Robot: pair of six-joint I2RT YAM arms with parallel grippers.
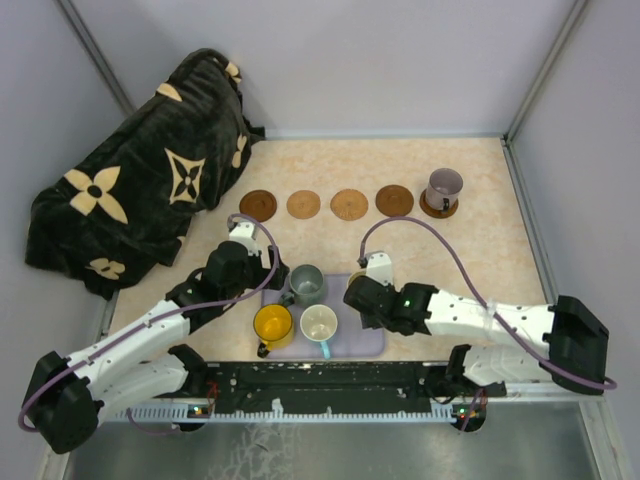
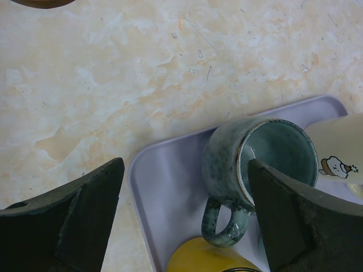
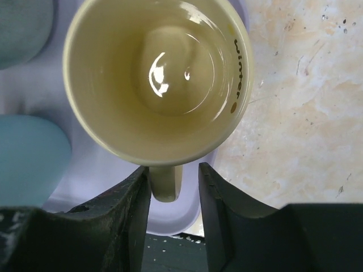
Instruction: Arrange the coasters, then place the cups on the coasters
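Four bare wooden coasters (image 1: 258,205) (image 1: 303,204) (image 1: 349,204) (image 1: 394,200) lie in a row at the back. A fifth coaster (image 1: 438,210) carries the mauve cup (image 1: 444,185). On the lavender tray (image 1: 362,346) stand the grey-green cup (image 1: 306,283) (image 2: 266,164), the yellow-orange cup (image 1: 272,324) and the cream cup (image 1: 319,324). My left gripper (image 2: 184,170) is wide open, its fingers beside the grey-green cup. My right gripper (image 3: 173,181) is closing, straddling the handle of the pale yellow cup (image 3: 159,73). Its left finger touches the handle; a gap remains on the right.
A black bag with cream flower shapes (image 1: 140,190) fills the back left corner. Grey walls enclose the table at the back and sides. The tray's corner (image 2: 164,187) sits close to the arm bases at the near edge.
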